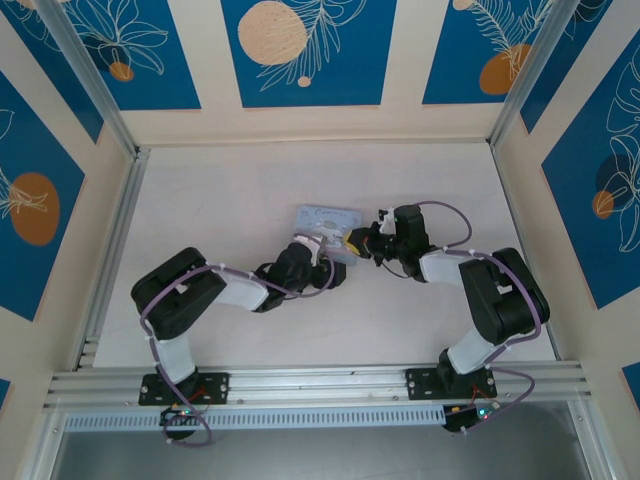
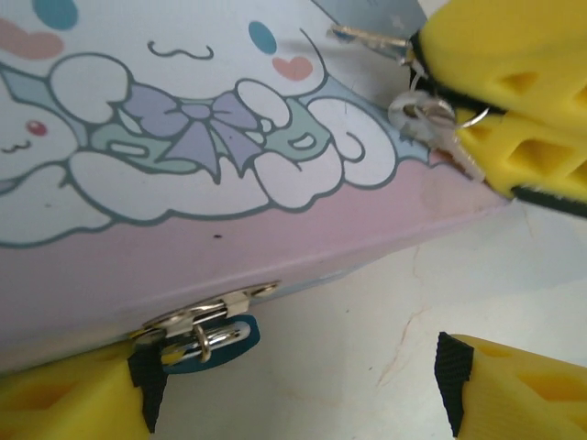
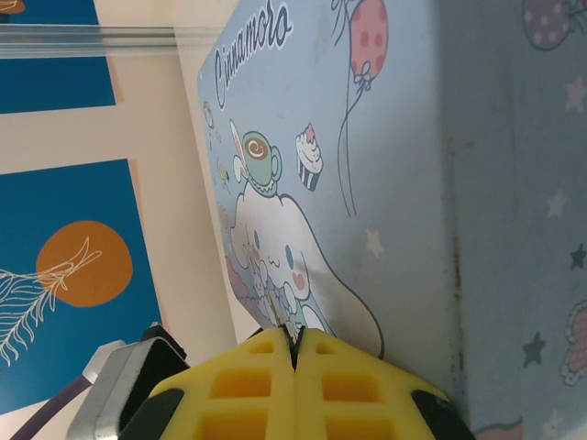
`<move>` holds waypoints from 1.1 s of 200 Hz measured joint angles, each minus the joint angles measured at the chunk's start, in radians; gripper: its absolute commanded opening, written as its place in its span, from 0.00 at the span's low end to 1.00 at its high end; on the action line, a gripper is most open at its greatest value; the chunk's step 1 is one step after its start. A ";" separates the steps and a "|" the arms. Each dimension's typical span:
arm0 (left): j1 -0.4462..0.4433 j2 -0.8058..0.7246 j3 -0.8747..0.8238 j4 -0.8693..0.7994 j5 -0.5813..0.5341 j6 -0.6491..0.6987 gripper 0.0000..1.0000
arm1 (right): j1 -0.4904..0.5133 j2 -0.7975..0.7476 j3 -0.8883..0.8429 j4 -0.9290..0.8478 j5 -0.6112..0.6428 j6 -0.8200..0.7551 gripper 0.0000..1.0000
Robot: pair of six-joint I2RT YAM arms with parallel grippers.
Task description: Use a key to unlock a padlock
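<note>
The left gripper is held open, its yellow fingers spread low along the near side of the tin. This placement is judged to be for steadying the lock between the jaws. The padlock is seen at about ten o'clock from the middle of that gap, just beside one finger. It is hung by its shackle through the tin's hasp, teal body downward. Whether it is touched by the finger cannot be told.

The right gripper is closed, and the key is pinched at its tips, the blade projecting toward nine o'clock over the printed lid in the left wrist view. A ring and a second small key are hung just below. The blade is judged to be left free so that it can be presented to the keyhole. From the padlock the key lies at about one o'clock, well apart, so insertion is not yet begun.
</note>
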 measured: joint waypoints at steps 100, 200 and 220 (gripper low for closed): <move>-0.001 0.061 0.024 0.058 -0.010 -0.061 0.75 | -0.011 0.014 0.007 0.012 -0.009 0.000 0.00; 0.001 0.076 -0.009 0.216 0.019 -0.260 0.63 | -0.021 0.019 0.011 0.015 -0.019 0.000 0.00; 0.002 0.099 -0.011 0.264 0.018 -0.310 0.62 | -0.021 0.020 0.011 0.016 -0.019 0.000 0.00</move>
